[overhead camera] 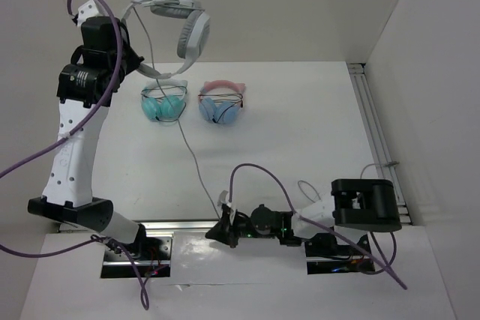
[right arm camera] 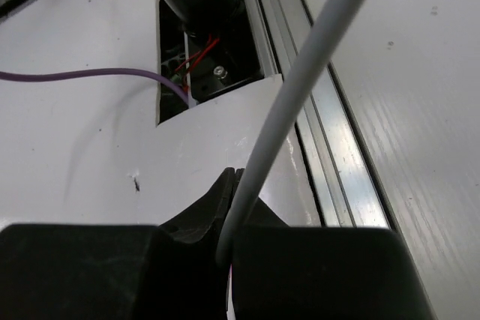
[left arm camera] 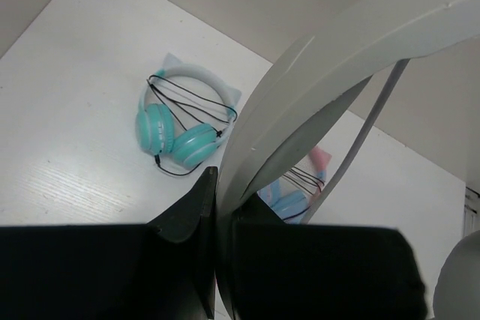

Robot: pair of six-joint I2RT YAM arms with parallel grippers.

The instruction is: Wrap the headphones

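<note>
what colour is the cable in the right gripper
Light grey. The cable shows best in the right wrist view.

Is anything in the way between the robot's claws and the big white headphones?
Nothing visible does. The left claw pinches the headphones by the band, and the right claw pinches the cable. The teal pair and blue pair lie aside on the table.

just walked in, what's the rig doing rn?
The left arm's fingers clamp the band of the big white headphones, held up over the far left of the table. The right arm's fingers are shut on their grey cable near the front edge; it runs unwound between the two. A teal pair and a blue pair lie on the table, cords wound.
</note>
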